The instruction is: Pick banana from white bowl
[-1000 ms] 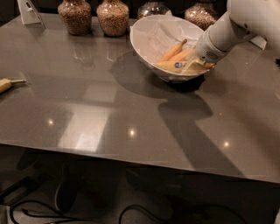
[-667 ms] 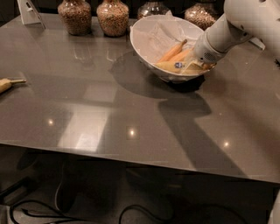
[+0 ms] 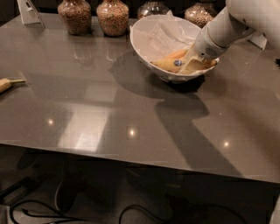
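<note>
The white bowl (image 3: pixel 151 54) stands tilted at the back right of the table, lined with crumpled white paper. Bananas lie in its lower right part. The pale yellow banana (image 3: pixel 166 64) with a small blue sticker near its middle lies across the bowl's bottom, with a more orange one just behind it. My gripper (image 3: pixel 192 65) reaches down into the bowl from the upper right, right at the stickered banana's right end. The white arm hides that end of the fruit.
Several glass jars (image 3: pixel 113 16) of brown grain stand along the back edge behind the bowl. A lone banana (image 3: pixel 5 84) lies at the table's left edge. A white card stand (image 3: pixel 28 12) sits at the back left. Cables lie on the floor below.
The arm and gripper have stayed almost still in the bowl. The bowl has not visibly shifted, but the more orange banana now lies lower.
</note>
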`<state>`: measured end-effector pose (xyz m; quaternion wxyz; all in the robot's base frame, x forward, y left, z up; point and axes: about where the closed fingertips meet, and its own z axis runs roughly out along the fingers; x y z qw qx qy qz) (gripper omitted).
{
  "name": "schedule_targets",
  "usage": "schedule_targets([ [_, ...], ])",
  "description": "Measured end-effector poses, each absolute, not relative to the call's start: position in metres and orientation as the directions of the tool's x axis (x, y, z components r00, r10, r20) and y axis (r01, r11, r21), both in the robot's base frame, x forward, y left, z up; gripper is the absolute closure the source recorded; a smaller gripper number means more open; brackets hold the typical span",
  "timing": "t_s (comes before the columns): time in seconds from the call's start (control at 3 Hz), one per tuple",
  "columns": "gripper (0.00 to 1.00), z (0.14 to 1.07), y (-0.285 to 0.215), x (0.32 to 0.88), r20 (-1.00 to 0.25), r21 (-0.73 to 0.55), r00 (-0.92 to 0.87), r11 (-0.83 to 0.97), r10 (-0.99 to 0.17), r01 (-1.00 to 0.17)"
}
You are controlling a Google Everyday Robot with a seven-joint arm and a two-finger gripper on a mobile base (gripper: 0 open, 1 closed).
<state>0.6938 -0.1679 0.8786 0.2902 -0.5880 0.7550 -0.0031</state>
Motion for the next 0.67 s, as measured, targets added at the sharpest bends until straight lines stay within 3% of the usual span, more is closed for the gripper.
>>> schedule_targets([
  [0.33, 1.00, 0.913, -0.169, 0.692, -0.444, -0.387, -0.109, 0.299, -0.890, -0.872],
  [0.67, 1.00, 0.951, -0.176, 0.687, -0.454, -0.427, -0.079, 0.295, -0.887, -0.855],
])
